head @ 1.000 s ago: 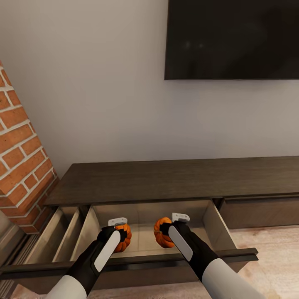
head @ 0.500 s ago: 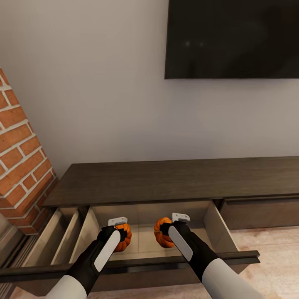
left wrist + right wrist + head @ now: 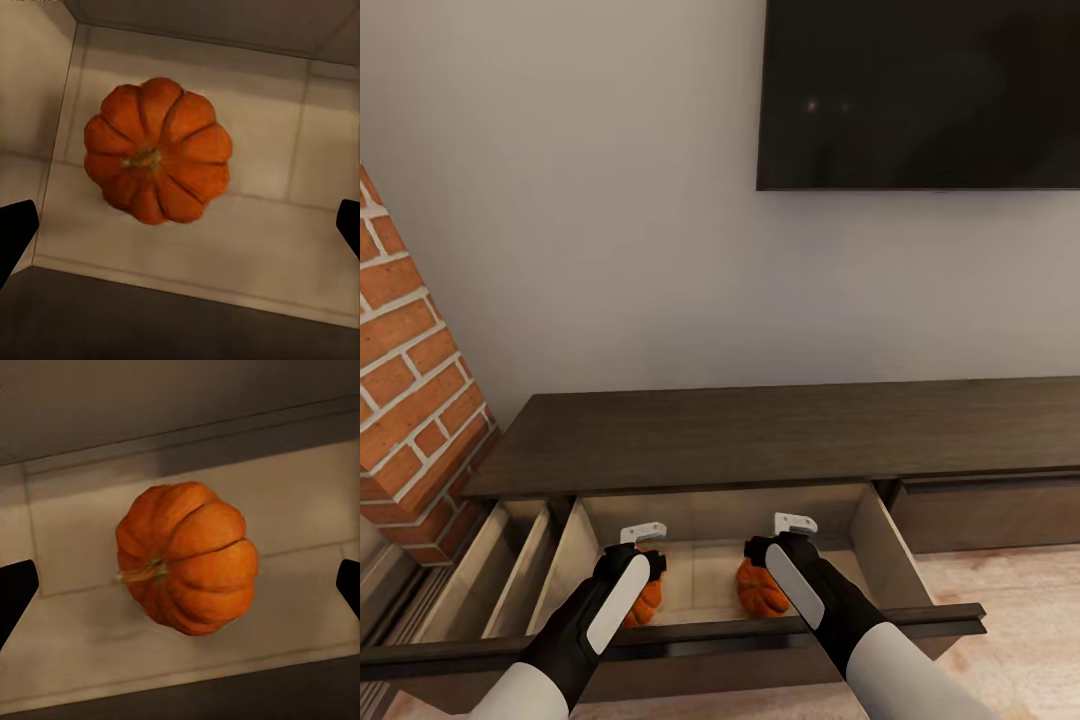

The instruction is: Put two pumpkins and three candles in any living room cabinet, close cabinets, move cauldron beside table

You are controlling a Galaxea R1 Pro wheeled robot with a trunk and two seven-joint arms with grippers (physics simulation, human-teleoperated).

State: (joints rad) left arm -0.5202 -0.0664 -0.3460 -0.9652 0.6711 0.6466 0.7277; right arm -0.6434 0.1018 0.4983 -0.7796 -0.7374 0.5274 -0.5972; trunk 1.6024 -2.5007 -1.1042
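Head view: both arms are reaching into the open drawer [image 3: 710,575] of the dark brown cabinet [image 3: 780,435], and both pumpkins are lying on its pale floor. The left pumpkin [image 3: 643,603] is sitting just below the left gripper [image 3: 643,535], the right pumpkin [image 3: 760,590] just below the right gripper [image 3: 796,524].

Left wrist view: the fingers [image 3: 15,232] are spreading wide, released, with the pumpkin [image 3: 157,150] lying free between and beyond them, touching neither.

Right wrist view: the fingers [image 3: 15,589] are likewise standing apart and empty, the pumpkin [image 3: 187,559] resting beyond them, tilted slightly.

Lifting both arms straight up, clear of the drawer front, looks wise before pushing it closed.
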